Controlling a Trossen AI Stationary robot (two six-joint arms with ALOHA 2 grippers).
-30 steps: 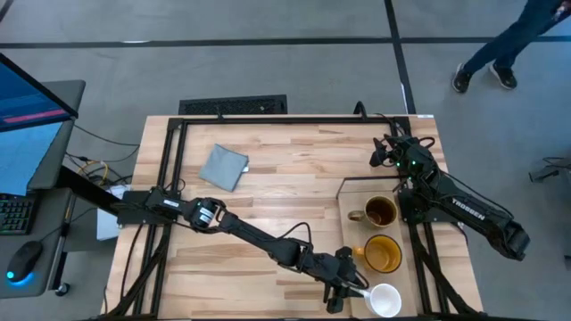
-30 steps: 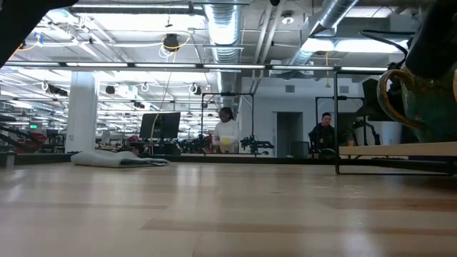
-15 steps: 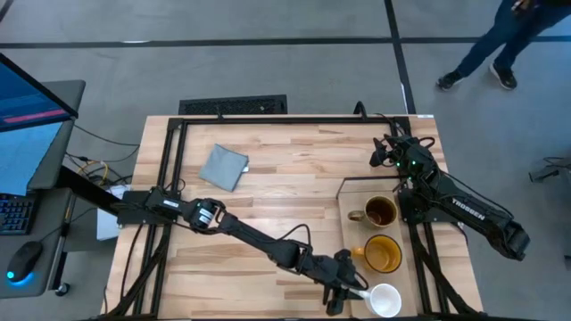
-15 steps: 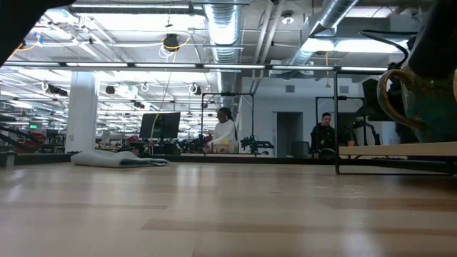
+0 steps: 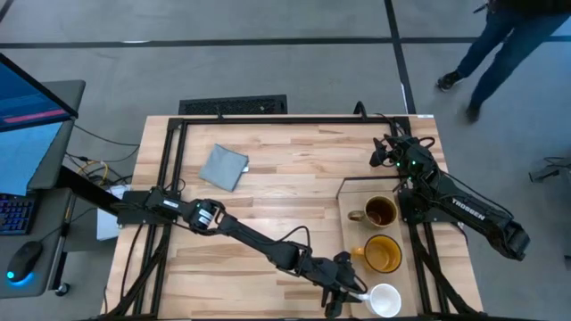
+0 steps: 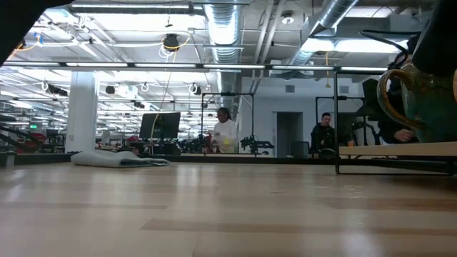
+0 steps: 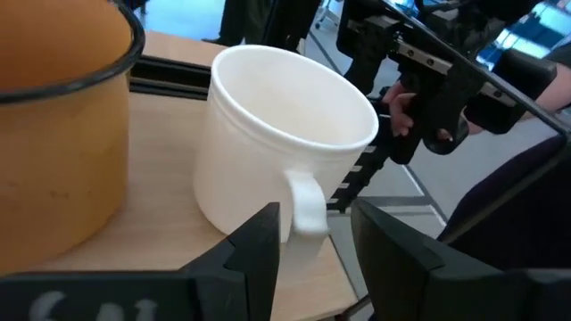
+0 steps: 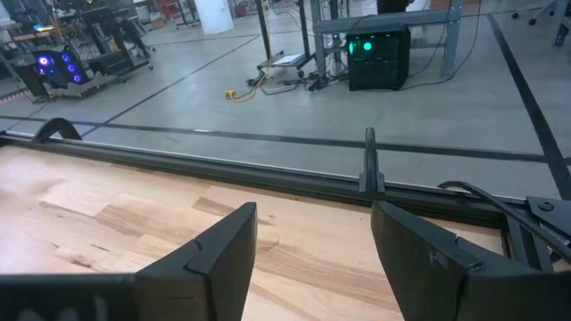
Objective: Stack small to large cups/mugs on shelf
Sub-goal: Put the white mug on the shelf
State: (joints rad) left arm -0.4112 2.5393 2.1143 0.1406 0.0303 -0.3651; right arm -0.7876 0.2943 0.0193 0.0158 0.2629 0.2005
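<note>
A: Where is the small white handled mug [image 7: 284, 152]?
B: On the pale wooden shelf board [image 5: 350, 189], beside the yellow-orange mug [image 5: 382, 253]; left gripper [image 7: 314, 234] fingers straddle its handle, apart. Right gripper [image 8: 312, 236] spread, idle.

Grey floor [image 5: 294, 62] crossed by dark lines; silver ceiling ducts [image 6: 221, 28]; a monitor [image 5: 27, 98] beside the table.
</note>
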